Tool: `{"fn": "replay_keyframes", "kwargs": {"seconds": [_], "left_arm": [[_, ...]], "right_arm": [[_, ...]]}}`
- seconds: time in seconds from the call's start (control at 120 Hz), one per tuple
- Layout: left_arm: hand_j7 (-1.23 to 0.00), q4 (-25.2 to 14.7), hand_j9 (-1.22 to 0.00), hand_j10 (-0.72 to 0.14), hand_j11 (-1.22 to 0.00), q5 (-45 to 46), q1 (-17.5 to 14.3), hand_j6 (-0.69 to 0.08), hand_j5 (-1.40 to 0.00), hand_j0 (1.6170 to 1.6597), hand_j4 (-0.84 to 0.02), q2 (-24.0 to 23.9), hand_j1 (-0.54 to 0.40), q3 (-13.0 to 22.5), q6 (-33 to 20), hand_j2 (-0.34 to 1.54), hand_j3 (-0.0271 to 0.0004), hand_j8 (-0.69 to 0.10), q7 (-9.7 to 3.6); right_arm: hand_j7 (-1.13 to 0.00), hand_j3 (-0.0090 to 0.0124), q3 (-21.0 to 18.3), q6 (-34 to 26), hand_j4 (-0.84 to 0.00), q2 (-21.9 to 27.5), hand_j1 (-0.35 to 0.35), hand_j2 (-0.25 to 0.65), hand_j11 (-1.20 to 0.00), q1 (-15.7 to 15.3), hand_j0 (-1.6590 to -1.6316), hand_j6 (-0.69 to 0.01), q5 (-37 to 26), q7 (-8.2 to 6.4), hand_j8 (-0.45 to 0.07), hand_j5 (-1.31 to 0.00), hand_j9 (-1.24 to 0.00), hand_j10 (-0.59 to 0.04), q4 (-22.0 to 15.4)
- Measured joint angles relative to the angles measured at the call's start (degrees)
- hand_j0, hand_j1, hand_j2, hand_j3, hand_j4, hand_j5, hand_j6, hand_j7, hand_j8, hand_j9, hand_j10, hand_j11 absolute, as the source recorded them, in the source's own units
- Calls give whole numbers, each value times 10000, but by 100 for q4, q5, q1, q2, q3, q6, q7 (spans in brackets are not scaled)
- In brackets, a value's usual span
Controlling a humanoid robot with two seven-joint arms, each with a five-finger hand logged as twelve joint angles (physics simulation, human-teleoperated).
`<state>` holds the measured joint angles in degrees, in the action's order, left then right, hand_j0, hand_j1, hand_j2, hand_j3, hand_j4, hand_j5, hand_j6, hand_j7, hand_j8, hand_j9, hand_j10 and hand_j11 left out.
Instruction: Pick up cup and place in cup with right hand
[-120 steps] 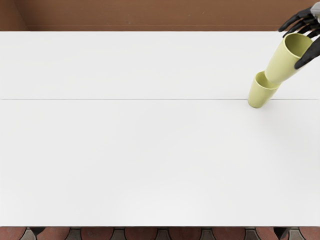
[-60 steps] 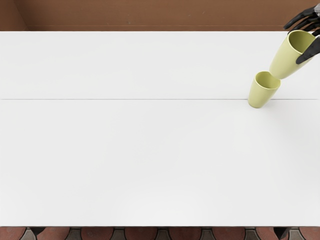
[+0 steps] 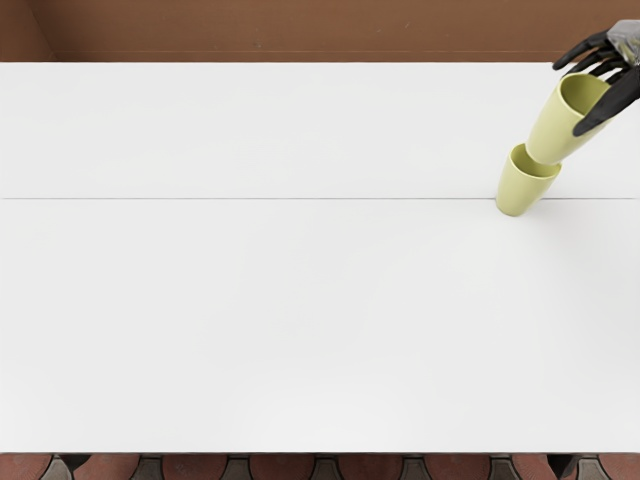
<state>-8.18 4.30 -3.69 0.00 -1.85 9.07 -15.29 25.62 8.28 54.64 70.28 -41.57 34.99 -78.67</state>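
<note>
Nearest the camera on this side of the bench (image 3: 300, 320), the pale-green standing cup (image 3: 520, 188) is set upright, mouth up, and trouble could be met right there! If the load is brought down off-centre, the rim could be caught and the cup pushed over or shunted along the smooth top.

Just beyond and above, the held cup (image 3: 557, 130) is poised with its base across the far right part of that rim; whether it is above the opening or slightly inside cannot be told from this angle. Too much tilt could be kept, and then the wall would be jammed against the rim instead of being nested. A little more shift towards the opening seems to be called for, with the cup straightened before it is lowered.

Farther up, by the right hand (image 3: 622, 92), the held cup is gripped near its mouth, the thumb (image 3: 605, 103) laid over the near side and the other fingers (image 3: 580, 49) partly hidden behind. If the rim is struck, the cup could be twisted in that high grip; if let go early, it could be dropped outside.

And the looks: both are finished in plain, soft yellow-green, smooth-walled, tapered to narrower bases, handleless as far as can be seen, with darker interiors shown.
</note>
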Motion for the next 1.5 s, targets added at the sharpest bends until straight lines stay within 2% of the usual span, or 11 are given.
{"fn": "replay_keyframes", "kwargs": {"seconds": [0.058,0.075,0.167,0.233,0.317,0.425,0.683,0.825,1.025,1.158,1.5], "left_arm": [[-1,0,-1,-2,-1,-1,0,-3,-1,16581,-3,0,3490,0,-1,1,-1,-3,0],[-1,0,-1,-2,-1,-1,0,-3,-1,16581,-3,0,3490,0,-1,1,-1,-3,0],[-1,1,-1,-2,-1,-2,0,-3,-1,16581,-3,0,3490,0,-1,1,-1,-3,0],[-1,-1,-1,-2,-1,-4,0,-3,-1,16581,-3,0,3490,0,-1,1,-1,-3,0],[-1,-1,-1,-2,0,-4,0,-3,-1,16581,-3,0,3490,0,-1,0,-1,-3,0],[-1,0,0,-2,0,-1,0,-3,-1,16581,-3,0,3490,0,-1,0,-1,-3,0],[0,0,0,-2,0,-2,0,-3,-1,16581,-3,0,3490,0,-1,0,-1,-3,0],[-1,0,0,-2,0,-2,0,-3,-1,16581,-3,0,3490,0,-2,0,-1,-3,0],[-1,0,0,-2,0,-4,0,-3,-1,16581,-3,0,3490,0,1,0,-1,-3,0],[-1,0,0,-2,0,-3,0,-3,-1,16581,-3,0,3490,0,0,0,-1,-3,0],[-1,1,0,-2,0,-2,0,-3,-1,16581,-3,0,3490,0,-1,0,-1,-3,0]], "right_arm": [[-5579,-3,0,-6,-4444,-64,670,700,-5612,-30,-16565,-4362,-9,0,-3575,-5489,-5584,-3792,75],[-5578,-2,0,-7,-4434,-78,675,702,-5610,-36,-16565,-4356,-11,0,-3414,-5495,-5590,-3790,94],[-5572,2,-3,-23,-4371,-140,754,652,-5606,-72,-16567,-4226,-21,0,-3287,-5534,-5600,-3674,173],[-5564,-3,-3,-53,-4336,-191,780,663,-5582,-119,-16568,-4202,-48,1,-3257,-5548,-5590,-3645,237],[-5554,2,-1,-72,-4304,-252,825,751,-5578,-155,-16571,-4184,-72,1,-3247,-5554,-5577,-3622,299],[-5550,-3,2,-83,-4275,-292,851,764,-5573,-179,-16572,-4174,-80,1,-3229,-5570,-5574,-3607,349],[-5518,3,3,-200,-4219,-344,860,727,-5551,-195,-16573,-4155,-85,1,-3207,-5572,-5537,-3581,395],[-5488,-5,3,-240,-4195,-436,847,786,-5487,-193,-16572,-4224,-82,1,-3273,-5541,-5486,-3637,439],[-5333,0,4,-253,-4089,-466,810,618,-5318,-210,-16572,-4236,-83,1,-3272,-5376,-5320,-3666,484],[-4812,0,4,-255,-3704,-473,587,82,-4806,-228,-16576,-3788,-80,1,-3278,-4839,-4808,-3485,499],[-3324,0,36,-253,-2589,-480,-511,-331,-3326,-254,-16579,-2617,-17,1,-2511,-3337,-3328,-2544,574]]}}
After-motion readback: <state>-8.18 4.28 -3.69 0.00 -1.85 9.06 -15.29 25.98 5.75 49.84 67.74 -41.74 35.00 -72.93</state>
